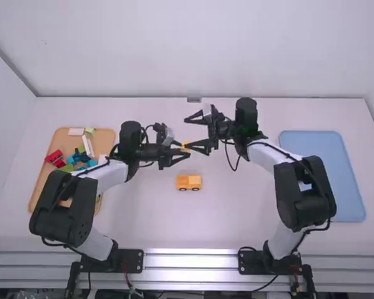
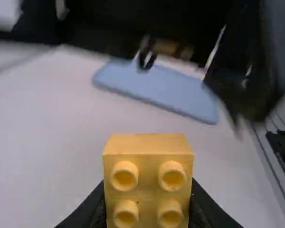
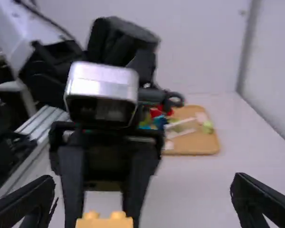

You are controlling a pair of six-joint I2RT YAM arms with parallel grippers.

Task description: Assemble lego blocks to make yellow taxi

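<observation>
Left claw [image 1: 184, 150] is pinching the yellow block [image 2: 148, 152], mid-frame in the high view, held off the surface [image 1: 146, 215]. Right claw [image 1: 188, 132] is spread wide, facing it, block near its lower finger in that view; can't tell whether they touch.

Looks like a handover or regrip to us, so main risk: right backs away off-centre, the nearer finger catches and shoves the block askew in the left's pinch. If left lacks a firm hold now that right has let go, we'd expect a drop. The two claws sit very close, so a small misjudgement could bump fingers (tight spot, we'd flag it).

Later risk: the yellow taxi base [image 1: 189, 181] sits just below them in the frame, on black wheels [image 1: 182, 189]. Brought down tilted, the block likely won't seat on it, and a sideways push could roll the base off. Spare pieces, e.g. the red block [image 1: 54, 157], lie in the orange-brown tray [image 1: 63, 141], left of frame; low risk from those, we think.
</observation>
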